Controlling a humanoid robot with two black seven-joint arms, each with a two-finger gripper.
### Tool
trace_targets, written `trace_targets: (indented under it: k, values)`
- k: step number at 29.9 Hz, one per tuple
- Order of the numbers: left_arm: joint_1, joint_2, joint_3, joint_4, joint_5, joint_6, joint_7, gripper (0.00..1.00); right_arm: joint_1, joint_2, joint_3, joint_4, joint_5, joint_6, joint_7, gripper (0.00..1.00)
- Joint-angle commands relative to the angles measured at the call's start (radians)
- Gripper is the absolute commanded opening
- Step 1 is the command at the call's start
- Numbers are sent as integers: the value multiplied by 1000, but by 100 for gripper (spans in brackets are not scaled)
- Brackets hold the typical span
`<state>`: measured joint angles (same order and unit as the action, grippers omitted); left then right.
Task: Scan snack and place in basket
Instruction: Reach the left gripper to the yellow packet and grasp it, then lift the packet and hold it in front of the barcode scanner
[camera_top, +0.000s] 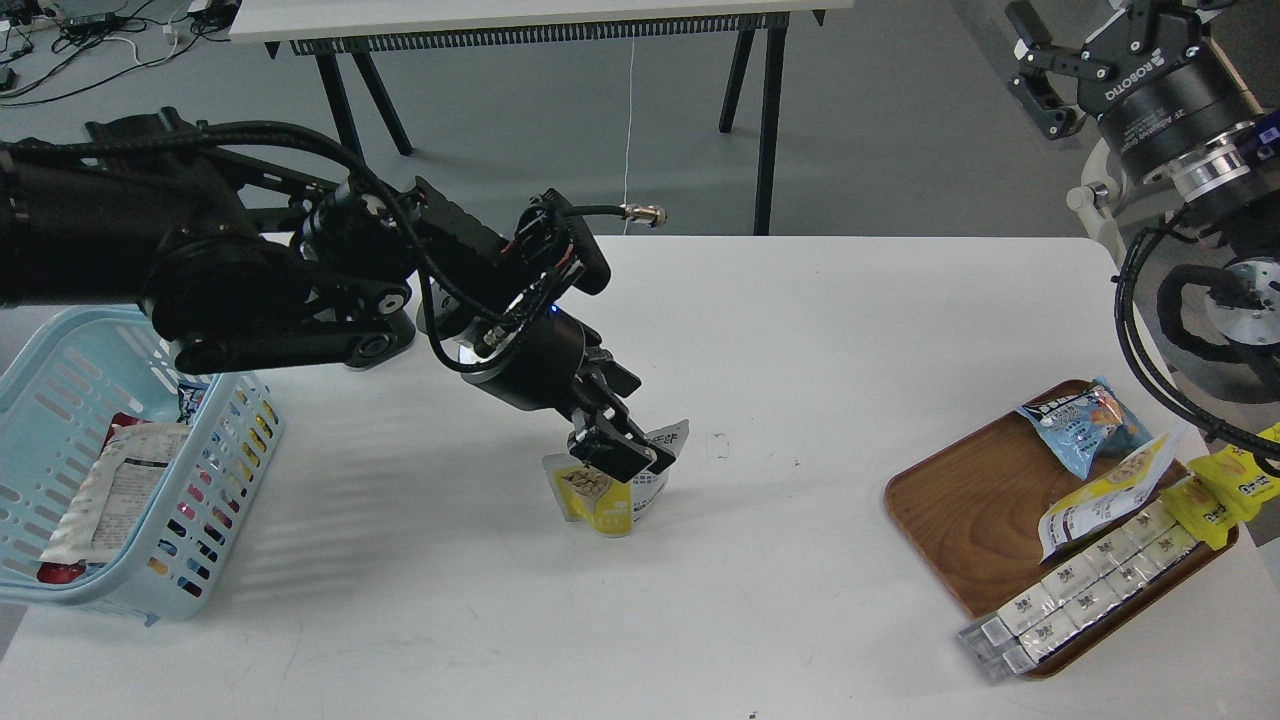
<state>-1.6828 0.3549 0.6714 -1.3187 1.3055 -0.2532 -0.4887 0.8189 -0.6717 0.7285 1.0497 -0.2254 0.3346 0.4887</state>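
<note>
The snack (600, 500), a small stand-up pouch with a yellow front and a white top, stands upright at the table's middle. My left gripper (620, 455) is down on the pouch's top edge and covers the middle of it. Its fingers look like one dark block, so I cannot tell whether they are shut on the pouch. The light blue basket (225, 335) stands at the table's left edge, left of my left arm, with several packs inside. My right gripper (1085, 40) is raised at the top right, open and empty.
A wooden tray (950, 500) at the right holds a blue snack bag (1080, 420), a flatter white-and-yellow pouch (1100, 500), yellow packs (1215, 495) and a row of clear boxes (1080, 590). My left arm hides the scanner at the back left.
</note>
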Motion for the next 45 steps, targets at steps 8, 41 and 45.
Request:
trace_targets:
  k: [8,41,45]
  values:
    - [57,47,-1,-16,93,6,0,52,-9,-35,-1,3,37,17,0,97]
    - [-57,170,30,-30,178,5,0,0,-27,-35,2,16,37,18,0,97]
    - [-113,228,31,-51,199,6,0,0,-29,-35,15,19,37,20,0,97]
